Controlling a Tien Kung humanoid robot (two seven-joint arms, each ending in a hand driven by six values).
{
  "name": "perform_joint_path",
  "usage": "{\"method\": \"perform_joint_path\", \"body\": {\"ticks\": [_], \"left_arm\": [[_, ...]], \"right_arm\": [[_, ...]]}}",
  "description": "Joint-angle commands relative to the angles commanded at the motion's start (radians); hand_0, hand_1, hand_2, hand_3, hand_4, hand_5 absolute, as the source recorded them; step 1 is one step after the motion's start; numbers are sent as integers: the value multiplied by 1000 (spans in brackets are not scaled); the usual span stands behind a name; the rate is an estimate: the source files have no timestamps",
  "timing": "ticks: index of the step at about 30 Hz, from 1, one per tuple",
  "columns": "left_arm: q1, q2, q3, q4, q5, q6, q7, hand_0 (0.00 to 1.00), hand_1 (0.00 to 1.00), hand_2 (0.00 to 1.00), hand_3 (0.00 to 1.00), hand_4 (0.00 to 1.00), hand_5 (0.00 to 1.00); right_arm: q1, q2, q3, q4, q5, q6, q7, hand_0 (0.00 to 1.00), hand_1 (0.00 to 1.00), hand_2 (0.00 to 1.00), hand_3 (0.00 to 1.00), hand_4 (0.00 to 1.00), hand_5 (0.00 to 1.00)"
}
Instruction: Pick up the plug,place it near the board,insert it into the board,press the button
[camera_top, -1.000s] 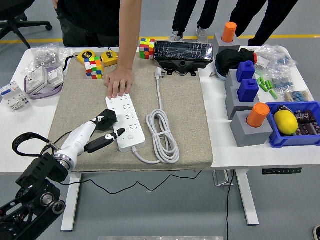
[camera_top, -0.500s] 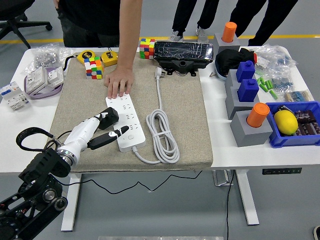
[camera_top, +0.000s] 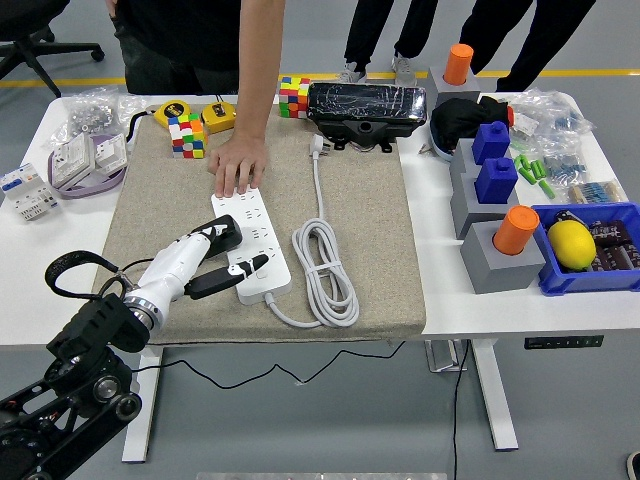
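One robot arm is in the frame, coming up from the lower left corner; its left hand (camera_top: 215, 262) lies over the near left part of the white power strip (camera_top: 250, 244). The hand's upper fingers (camera_top: 203, 240) are closed around a black plug (camera_top: 224, 237), which sits at the strip's left edge, roughly halfway along its length; whether its pins are seated in a socket cannot be told. A black-tipped finger (camera_top: 245, 269) stretches out lower down, resting on the strip's near end.

The strip lies on a beige mat (camera_top: 370, 250) in the middle of the white table (camera_top: 30, 270), running from upper left to lower right. Its white cable (camera_top: 327, 270) lies coiled just to the right of it, and the cable's white plug end (camera_top: 319, 146) rests near the top of the mat.

A person stands at the far side, upper left of centre, with one hand (camera_top: 238, 165) pressed flat on the strip's far end.

Above the mat sit a Rubik's cube (camera_top: 186, 134), a second Rubik's cube (camera_top: 295, 96), a yellow tape measure (camera_top: 172, 111) and a black wrapped box (camera_top: 367, 107). On the right side stand grey blocks (camera_top: 500, 262) carrying orange and blue pegs, and a blue bin (camera_top: 590, 270) holding a lemon (camera_top: 572, 244).
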Motion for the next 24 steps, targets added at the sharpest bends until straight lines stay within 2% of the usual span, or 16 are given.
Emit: {"method": "perform_joint_path", "body": {"ticks": [10,24], "left_arm": [[-27,8,49,11,-11,-10,4,998,959,931,935,998,998],[-57,10,50,11,15,-16,11,998,958,929,935,998,998]], "right_arm": [[-4,-1,-2,0,-2,0,1,790,693,714,762,998,998],[4,-3,-7,0,5,-2,1,790,693,714,762,998,998]]}}
